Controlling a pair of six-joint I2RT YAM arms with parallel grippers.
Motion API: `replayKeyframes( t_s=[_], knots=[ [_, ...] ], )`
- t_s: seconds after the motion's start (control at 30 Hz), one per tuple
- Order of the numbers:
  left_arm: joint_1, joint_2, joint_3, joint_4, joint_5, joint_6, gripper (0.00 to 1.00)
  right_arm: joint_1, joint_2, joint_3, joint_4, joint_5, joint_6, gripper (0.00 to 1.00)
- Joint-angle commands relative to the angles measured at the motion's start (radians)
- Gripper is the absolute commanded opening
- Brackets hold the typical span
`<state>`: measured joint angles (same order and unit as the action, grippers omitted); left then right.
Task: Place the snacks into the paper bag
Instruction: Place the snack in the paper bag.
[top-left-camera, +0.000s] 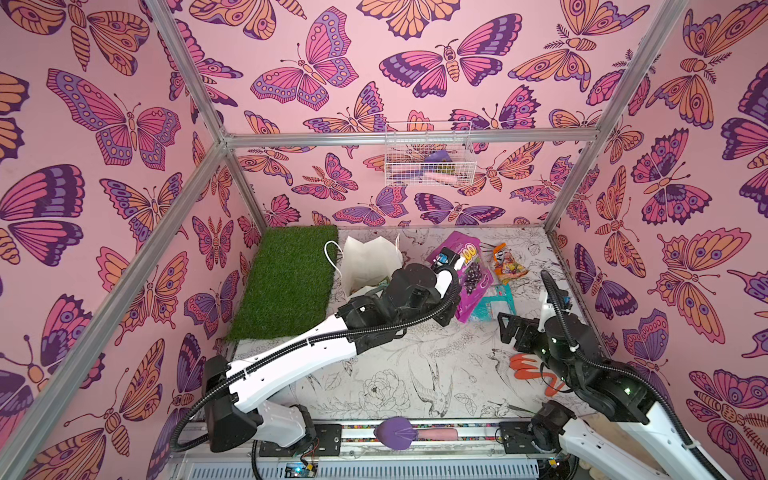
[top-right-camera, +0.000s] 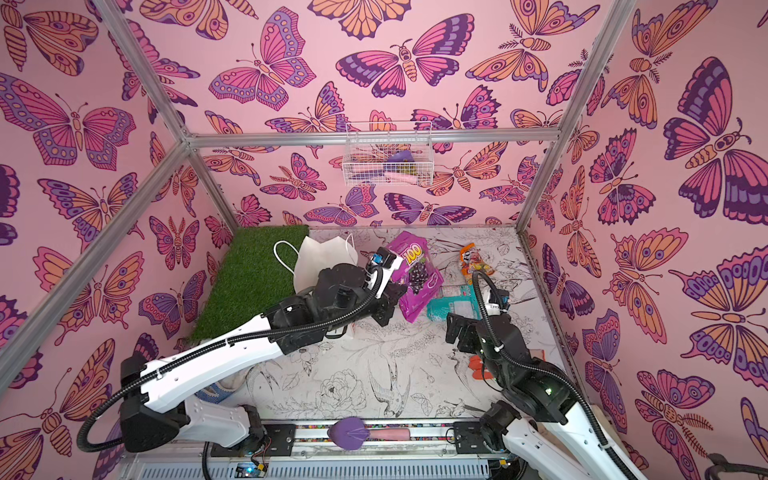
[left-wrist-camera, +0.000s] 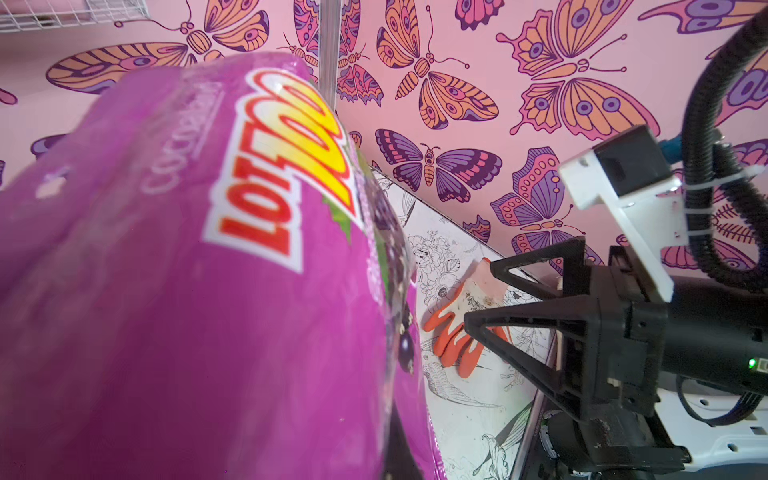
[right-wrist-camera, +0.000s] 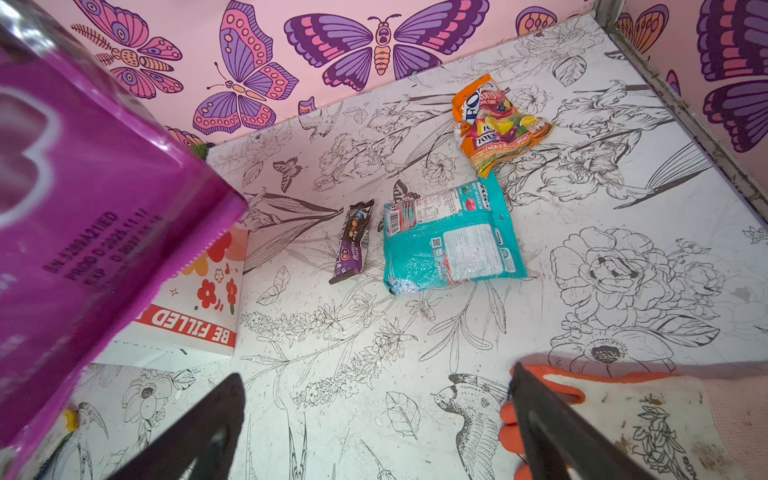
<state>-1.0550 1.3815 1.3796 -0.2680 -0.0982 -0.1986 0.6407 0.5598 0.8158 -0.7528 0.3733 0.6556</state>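
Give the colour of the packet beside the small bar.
Teal packet, clearest in the right wrist view.

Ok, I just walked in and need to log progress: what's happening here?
The left gripper is shut on the purple Lot 100 grape bag, holding it up off the table beside the white paper bag. The right gripper hangs open and empty above the table. The teal packet, orange Fox's packet and brown bar wrapper lie on the table, not yet bagged.

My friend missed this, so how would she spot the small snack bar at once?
Find the white paper bag on the flower-drawn table. Between it and the teal packet lies the bar, touching neither. It is the only slim, dark wrapper; the teal and the orange packet are broad.
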Motion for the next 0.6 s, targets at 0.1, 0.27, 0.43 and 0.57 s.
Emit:
replayKeyframes(
  t_s=[0.1,0.27,0.43,0.57],
  knots=[
    [-0.002,-0.09,0.024,0.071,-0.069,0.056,0.0,-0.008,-0.002,-0.006,-0.002,-0.002,0.016,1.0],
    [-0.002,-0.147,0.011,0.068,-0.094,0.072,0.0,-0.007,0.0,-0.006,0.001,-0.005,0.018,1.0],
    [-0.003,-0.187,-0.002,0.063,-0.12,0.089,0.0,-0.008,0.007,-0.006,0.007,-0.011,0.018,1.0],
    [-0.003,-0.216,-0.009,0.058,-0.133,0.098,0.0,-0.007,0.018,-0.003,0.017,-0.02,0.02,1.0]
  ],
)
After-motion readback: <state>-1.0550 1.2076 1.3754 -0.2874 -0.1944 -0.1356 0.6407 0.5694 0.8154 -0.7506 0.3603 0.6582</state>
